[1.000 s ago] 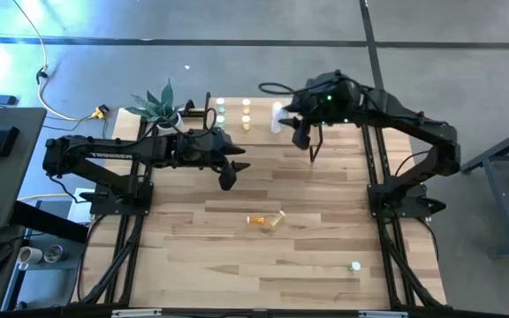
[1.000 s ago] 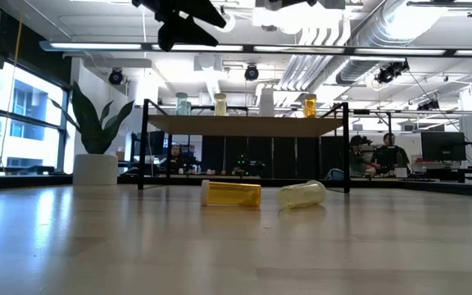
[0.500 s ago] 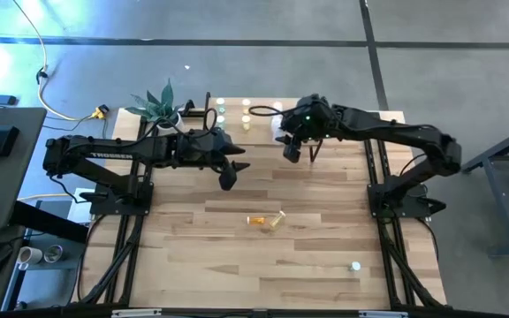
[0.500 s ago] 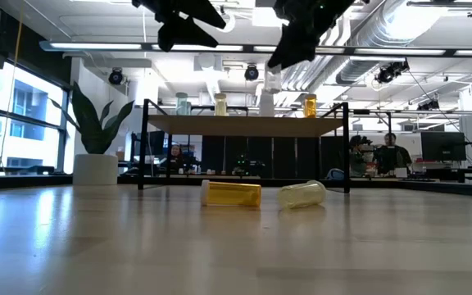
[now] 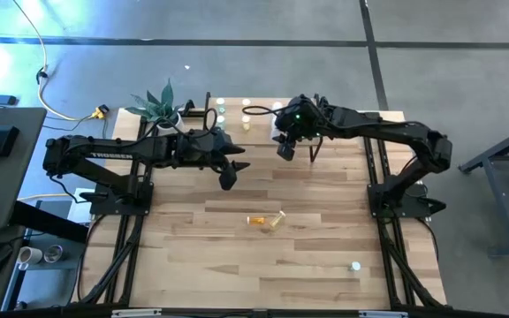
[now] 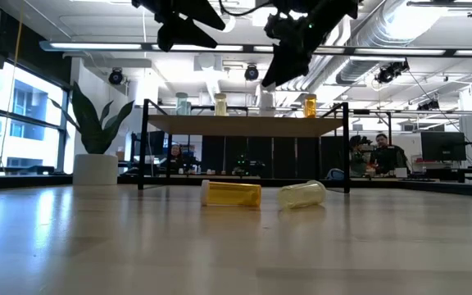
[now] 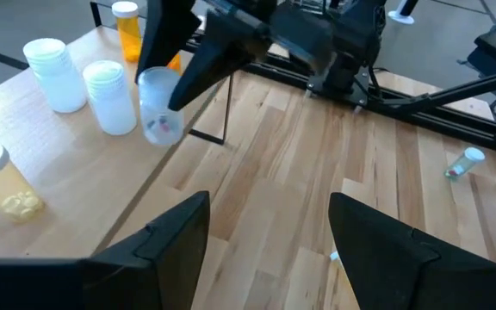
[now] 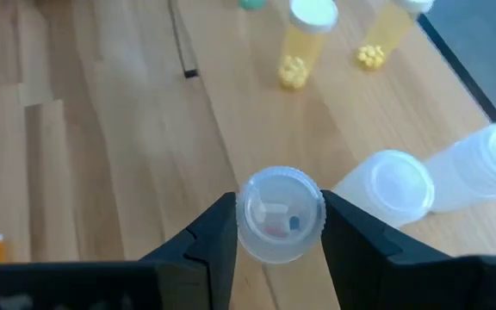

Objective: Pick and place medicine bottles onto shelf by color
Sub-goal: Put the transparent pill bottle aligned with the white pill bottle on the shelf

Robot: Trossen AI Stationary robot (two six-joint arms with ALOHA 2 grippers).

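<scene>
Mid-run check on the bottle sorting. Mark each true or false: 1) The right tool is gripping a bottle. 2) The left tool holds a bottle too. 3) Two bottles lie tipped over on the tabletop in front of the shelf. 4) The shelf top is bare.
1) True. The right tool is shut on a clear pale-capped pill bottle, held above the edge of the low wooden-topped shelf.
2) False. The left tool is open and empty, hovering over the table.
3) True. An amber bottle and a pale yellow bottle lie on their sides.
4) False. An upright orange bottle and several others stand on it.
</scene>
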